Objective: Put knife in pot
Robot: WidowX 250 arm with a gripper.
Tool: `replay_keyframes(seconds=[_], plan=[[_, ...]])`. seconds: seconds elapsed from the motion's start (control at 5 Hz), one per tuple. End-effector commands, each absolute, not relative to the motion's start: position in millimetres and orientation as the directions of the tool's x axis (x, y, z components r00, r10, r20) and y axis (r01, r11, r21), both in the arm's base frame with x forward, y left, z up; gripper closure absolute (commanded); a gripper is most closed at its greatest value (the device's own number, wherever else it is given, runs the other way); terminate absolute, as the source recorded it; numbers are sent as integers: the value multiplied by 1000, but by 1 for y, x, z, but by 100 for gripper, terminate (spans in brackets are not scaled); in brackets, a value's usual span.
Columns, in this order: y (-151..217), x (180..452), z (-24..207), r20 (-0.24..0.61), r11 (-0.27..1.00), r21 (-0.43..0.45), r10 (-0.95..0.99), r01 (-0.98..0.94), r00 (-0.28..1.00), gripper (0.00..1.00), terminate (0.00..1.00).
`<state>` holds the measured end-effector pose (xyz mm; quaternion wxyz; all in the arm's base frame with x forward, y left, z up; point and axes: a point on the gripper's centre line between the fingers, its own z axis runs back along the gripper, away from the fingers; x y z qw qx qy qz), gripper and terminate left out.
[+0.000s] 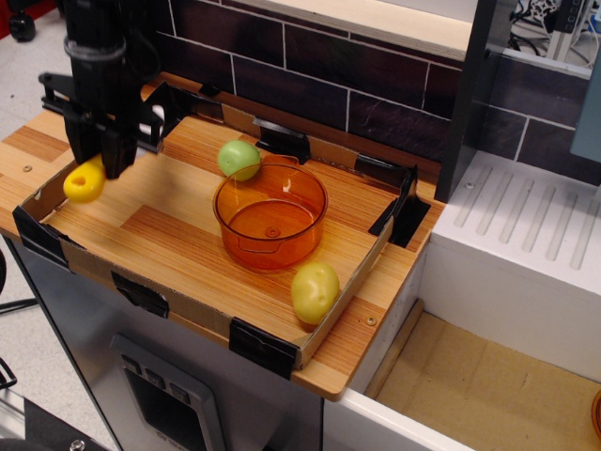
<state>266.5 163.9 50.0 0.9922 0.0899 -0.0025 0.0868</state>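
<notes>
The black gripper (pixel 101 141) hangs over the far-left corner of the cardboard-walled tray (pixel 169 305), its jaws pressed onto the toy knife (pixel 84 179). The knife is held clear of the tray floor. Its yellow handle projects from the near-left side of the jaws, over the tray's left wall. A small patch of white, apparently the blade, shows on the far-right side of the gripper; most of the blade is hidden behind the gripper body.

The translucent orange pot (pixel 270 217) stands upright near the middle of the tray, open side up, with nothing visible inside it. It is well apart from the knife, to the right of the gripper.

A green round fruit (pixel 238 159) lies just beyond the pot's far-left rim, touching it or nearly so; contact cannot be confirmed. A yellow-green fruit (pixel 315 290) lies to the near right of the pot, close to the tray's near-right wall.

The tray rests on a wooden countertop (pixel 28 150) in front of a dark tiled wall (pixel 357 75). A white sink unit (pixel 526 254) adjoins the counter on the right.
</notes>
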Motion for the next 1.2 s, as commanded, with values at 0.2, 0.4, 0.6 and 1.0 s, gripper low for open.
replay_keyframes(seconds=[0.2,0.4,0.6,1.0], plan=[[130,289,110,179,896,106,409,-431,895,100,0],[105,296,110,141,897,60,427,-438,893,100,0],[79,303,111,160,889,21,449,-458,879,100,0],[50,313,94,188,900,30,423,-435,886,100,0]])
